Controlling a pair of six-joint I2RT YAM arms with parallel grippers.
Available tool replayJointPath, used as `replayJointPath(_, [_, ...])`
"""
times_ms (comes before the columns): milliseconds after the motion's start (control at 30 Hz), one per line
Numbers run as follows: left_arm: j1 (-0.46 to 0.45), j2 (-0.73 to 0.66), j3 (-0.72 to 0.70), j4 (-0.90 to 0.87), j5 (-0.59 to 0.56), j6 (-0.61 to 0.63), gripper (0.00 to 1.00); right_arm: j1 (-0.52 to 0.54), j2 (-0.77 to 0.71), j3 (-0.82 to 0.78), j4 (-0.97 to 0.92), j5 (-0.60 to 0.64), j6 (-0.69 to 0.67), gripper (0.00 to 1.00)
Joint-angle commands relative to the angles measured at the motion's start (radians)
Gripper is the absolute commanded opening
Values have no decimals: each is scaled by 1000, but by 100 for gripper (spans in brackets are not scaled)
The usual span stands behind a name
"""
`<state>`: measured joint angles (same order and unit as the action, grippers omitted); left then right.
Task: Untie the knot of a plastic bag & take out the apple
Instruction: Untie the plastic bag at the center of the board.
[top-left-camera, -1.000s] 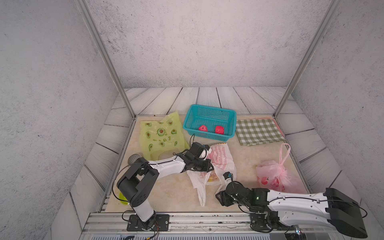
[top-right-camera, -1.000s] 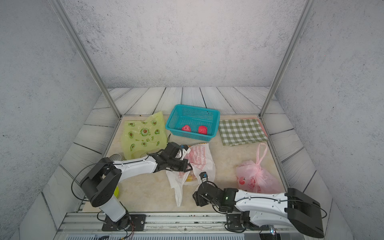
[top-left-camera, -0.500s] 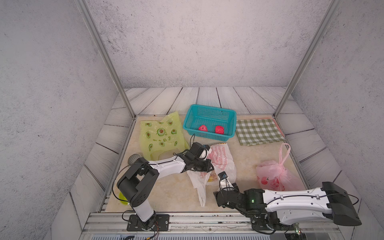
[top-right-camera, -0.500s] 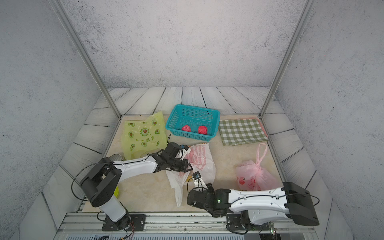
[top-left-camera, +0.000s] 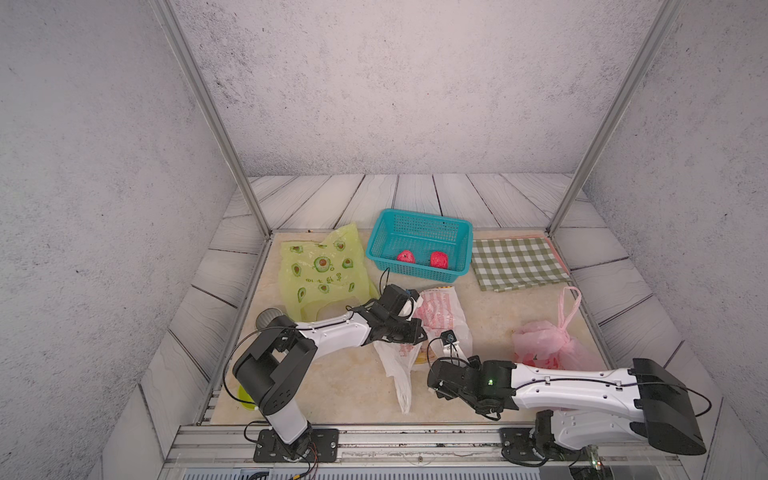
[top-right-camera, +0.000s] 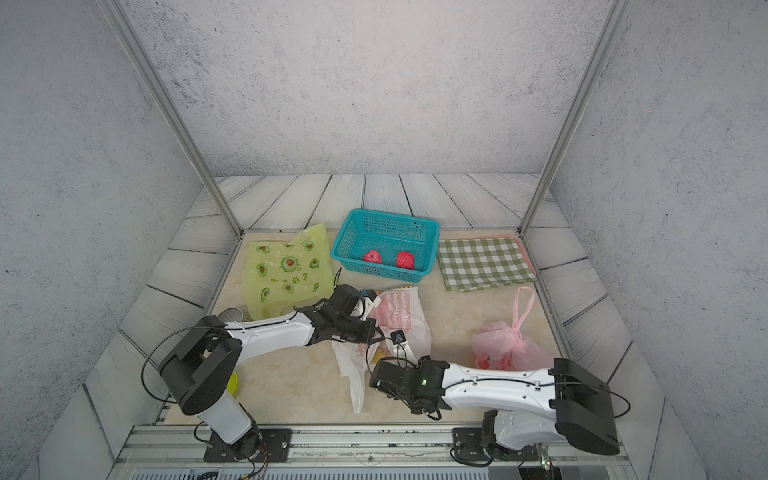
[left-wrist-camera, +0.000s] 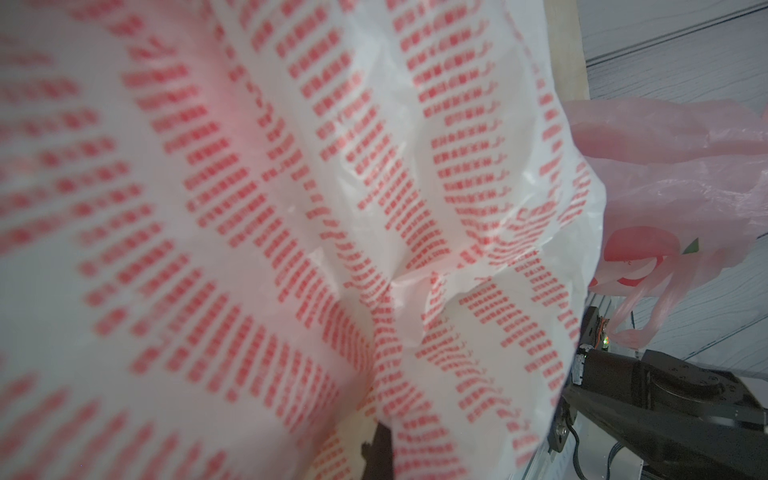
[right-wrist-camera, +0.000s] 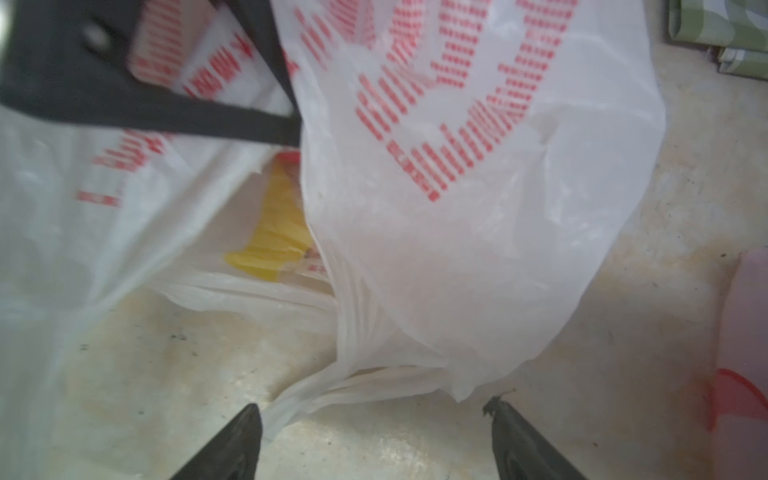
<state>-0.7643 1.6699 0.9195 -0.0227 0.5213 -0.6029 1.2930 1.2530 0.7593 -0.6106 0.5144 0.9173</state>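
Ok so nearest the front rail, the right gripper (right-wrist-camera: 374, 411) sits low over the table (top-left-camera: 332, 386), just in front of the white bag (top-left-camera: 442, 318) (the one with red print). Its fingers (right-wrist-camera: 232, 449) are spread wide and nothing's pinched. In the right wrist view a twisted handle strip (right-wrist-camera: 332, 392) of the white bag lies on the table and ends just beside one fingertip, not clamped.

The white bag is slumped mid-table with its mouth toward the front, and a yellow packet (right-wrist-camera: 278, 224) shows through the plastic inside. Can't tell if there's an apple in there; the film hides the rest.

The left gripper (top-left-camera: 417, 334) is at the middle of the white bag, closed all the way down on a bunch of its plastic. A loose flap of that plastic hangs from there toward the front. The left wrist view is basically all red print, super close.

Well to the right of the white bag is a pink bag (top-left-camera: 544, 345), knotted at the top, with something red inside.

Left of and a bit behind the white bag, a green bag (top-left-camera: 322, 270) with avocado print lies flat.

Just behind the white bag is the teal basket (top-left-camera: 419, 232) with two red fruits (top-left-camera: 406, 257) in it; they look like apples. Behind and to the right of the white bag there's a green checked cloth (top-left-camera: 519, 264).
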Motion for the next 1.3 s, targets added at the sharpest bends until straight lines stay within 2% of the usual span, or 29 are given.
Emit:
replayJointPath(0, [-4,-12,4,-10,1,18,0,0,2,32,-3,-16,44,87])
replayJointPath(100, [-4,-11,5,-8,3,19,0,-15,88,53,-87,66,186,88])
replayJointPath(167, [-4,-8,4,-4,4,20,0,-41,193,107,-198,66,270,88])
replayJointPath(267, [-4,-6,5,-5,9,24,0,-46,307,142,-258,59,315,88])
replayJointPath(467, [-4,-6,8,-3,22,29,0,-70,268,54,-227,27,307,87])
replayJointPath(533, [-4,-10,4,-4,26,37,0,-103,228,7,-193,3,250,87])
replayJointPath(733, [-4,-16,-44,12,55,74,0,-266,99,-127,54,-199,-93,78])
replayJointPath(833, [-4,0,-77,34,80,85,0,-314,84,-114,117,-266,-250,77])
replayJointPath(900, [-5,11,-94,45,93,90,0,-329,100,-73,120,-269,-328,77])
replayJointPath(1067, [-19,26,-107,59,103,90,0,-395,210,42,82,-201,-397,77])
replayJointPath(1267, [-23,24,-105,43,103,101,0,-464,290,74,96,-170,-416,76])
